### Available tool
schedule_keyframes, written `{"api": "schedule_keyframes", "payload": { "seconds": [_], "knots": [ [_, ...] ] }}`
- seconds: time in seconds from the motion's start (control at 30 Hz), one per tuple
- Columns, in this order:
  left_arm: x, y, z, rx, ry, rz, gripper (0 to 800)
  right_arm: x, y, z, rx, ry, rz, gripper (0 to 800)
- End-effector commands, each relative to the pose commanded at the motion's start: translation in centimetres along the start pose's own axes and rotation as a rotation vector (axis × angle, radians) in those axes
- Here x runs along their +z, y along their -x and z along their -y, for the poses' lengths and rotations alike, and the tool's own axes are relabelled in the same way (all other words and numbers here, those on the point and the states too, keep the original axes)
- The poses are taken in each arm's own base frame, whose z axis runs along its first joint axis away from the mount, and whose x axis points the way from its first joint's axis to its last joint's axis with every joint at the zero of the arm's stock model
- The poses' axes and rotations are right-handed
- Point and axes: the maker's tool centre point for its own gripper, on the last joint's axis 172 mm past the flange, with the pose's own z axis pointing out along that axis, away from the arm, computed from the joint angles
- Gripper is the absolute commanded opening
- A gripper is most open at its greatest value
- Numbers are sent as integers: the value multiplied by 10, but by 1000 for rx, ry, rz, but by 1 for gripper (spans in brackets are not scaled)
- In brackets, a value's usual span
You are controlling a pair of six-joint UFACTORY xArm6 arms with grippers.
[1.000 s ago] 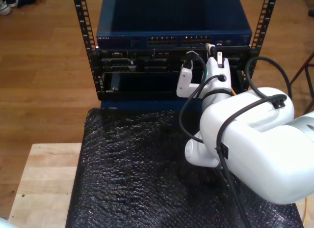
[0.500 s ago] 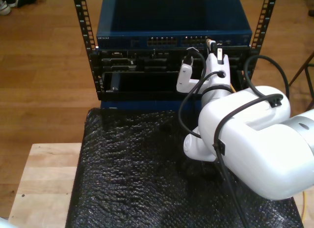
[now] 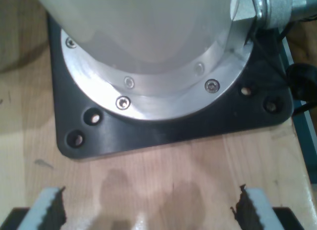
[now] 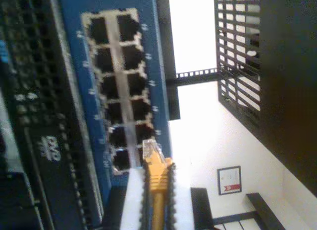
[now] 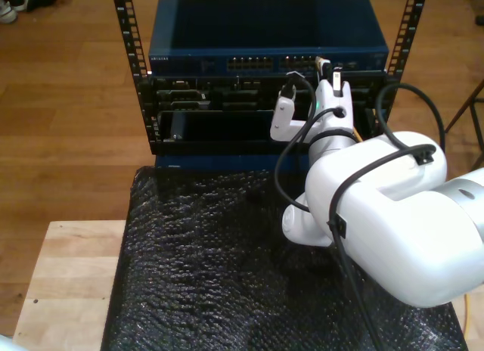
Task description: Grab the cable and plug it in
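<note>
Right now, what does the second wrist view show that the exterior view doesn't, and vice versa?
Second wrist view: the small clear plug on the yellow-orange network cable, close to the open ports. Exterior view: the black bubble-textured mat and the wooden floor. Both: the blue network switch and my second gripper shut on the cable.

The second gripper is closed on the cable, pinched between its ridged fingers, with the clear plug projecting beyond the fingertips just in front of the blue switch. The second arm extends from the exterior view's lower right toward the switch, wrist nearly level. The first gripper points down at the black base plate, its two toothed fingers spread wide apart with nothing between them
</note>
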Motion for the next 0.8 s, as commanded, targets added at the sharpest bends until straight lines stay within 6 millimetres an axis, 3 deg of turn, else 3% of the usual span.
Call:
{"api": "schedule_keyframes", "payload": {
  "seconds": [0.8],
  "knots": [
    [0, 0, 0, 0, 0, 0, 800, 2, 11, 5, -7, -13, 15, 0]
  ]
}}
